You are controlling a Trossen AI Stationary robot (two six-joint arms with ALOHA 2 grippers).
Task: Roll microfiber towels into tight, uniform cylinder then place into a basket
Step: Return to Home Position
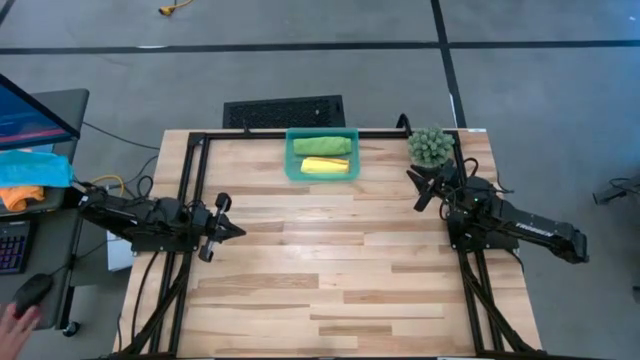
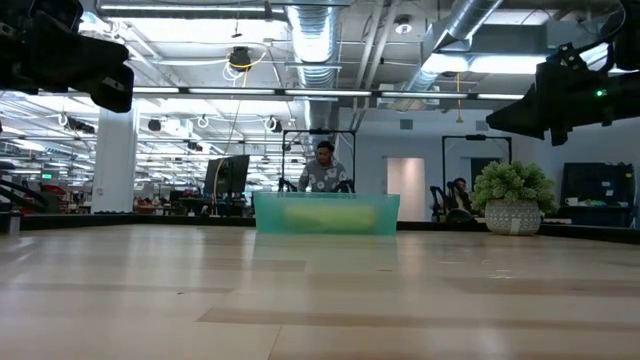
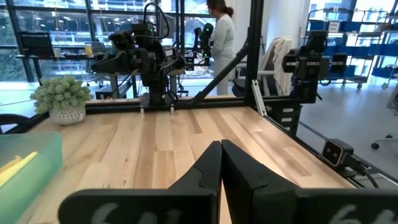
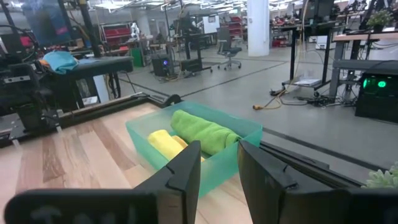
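The left gripper (image 1: 236,230) hangs above the 9 o'clock side of the table (image 1: 300,285). Its two fingers are pressed together and hold nothing. The right gripper (image 1: 420,188) hangs above the 2 o'clock side. Its fingers are a little apart, and nothing is between them. It points toward the basket (image 1: 290,157), which sits at the table's 12 o'clock edge, well apart from both grippers. Two rolled towels lie side by side in the basket. The green towel (image 1: 321,146) is on the 12 o'clock side, and the yellow towel (image 1: 325,166) is on its 6 o'clock side. A small potted plant (image 1: 430,146) stands at 3 o'clock from the basket, near the right gripper. A black vented panel (image 1: 283,110) lies on the floor just past the table, at 11 o'clock from the basket. Off the table at 9 o'clock, a blue cloth (image 1: 35,168) with an orange piece (image 1: 18,196) rests on a desk. Near it, a person's hand (image 1: 14,322) is beside a black mouse (image 1: 35,290).
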